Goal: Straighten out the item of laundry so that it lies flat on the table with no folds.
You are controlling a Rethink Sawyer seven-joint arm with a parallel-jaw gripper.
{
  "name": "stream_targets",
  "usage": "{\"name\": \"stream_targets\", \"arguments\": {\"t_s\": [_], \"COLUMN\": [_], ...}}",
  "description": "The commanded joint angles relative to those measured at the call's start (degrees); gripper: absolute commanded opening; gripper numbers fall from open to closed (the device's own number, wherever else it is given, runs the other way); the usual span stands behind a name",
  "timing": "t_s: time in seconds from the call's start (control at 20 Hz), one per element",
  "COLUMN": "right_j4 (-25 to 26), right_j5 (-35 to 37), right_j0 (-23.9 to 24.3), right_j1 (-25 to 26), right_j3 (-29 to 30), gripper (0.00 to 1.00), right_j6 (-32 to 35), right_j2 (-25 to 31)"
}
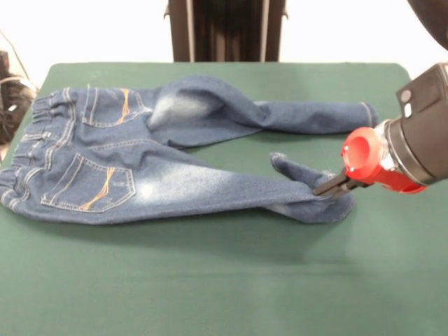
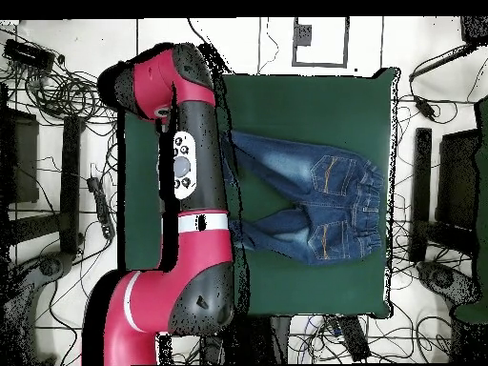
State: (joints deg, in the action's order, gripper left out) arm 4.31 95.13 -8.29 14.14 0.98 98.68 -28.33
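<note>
The item of laundry, a small pair of blue jeans with orange stitching, lies on the green table with its waistband at the left in the front view. Its far leg stretches right toward the table's edge. The near leg's cuff is bunched and folded up, and my gripper is shut on it just above the cloth. In the overhead view the jeans lie across the middle of the table, and my red and black arm covers the leg ends and hides the gripper.
Bare green felt runs along the table's front edge below the jeans. Cables and dark equipment surround the table on the floor. A dark object stands off the table's left side.
</note>
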Motion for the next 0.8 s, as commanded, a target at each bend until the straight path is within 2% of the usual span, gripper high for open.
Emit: {"name": "stream_targets", "arguments": {"t_s": [0.05,0.7,0.75,0.8], "right_j4": [-3.52,-3.66,-3.70,-3.97], "right_j5": [1.98,-0.71,-0.52,0.07], "right_j0": [-1.18,-1.18,-1.19,-1.08], "right_j1": [-0.94,-1.90,-1.87,-1.62], "right_j3": [1.60,3.20,3.08,2.61], "gripper": [0.00,0.00,1.00,1.00], "right_j6": [-16.44,-15.62,-15.44,-15.58], "right_j2": [-0.10,1.40,1.30,1.05]}}
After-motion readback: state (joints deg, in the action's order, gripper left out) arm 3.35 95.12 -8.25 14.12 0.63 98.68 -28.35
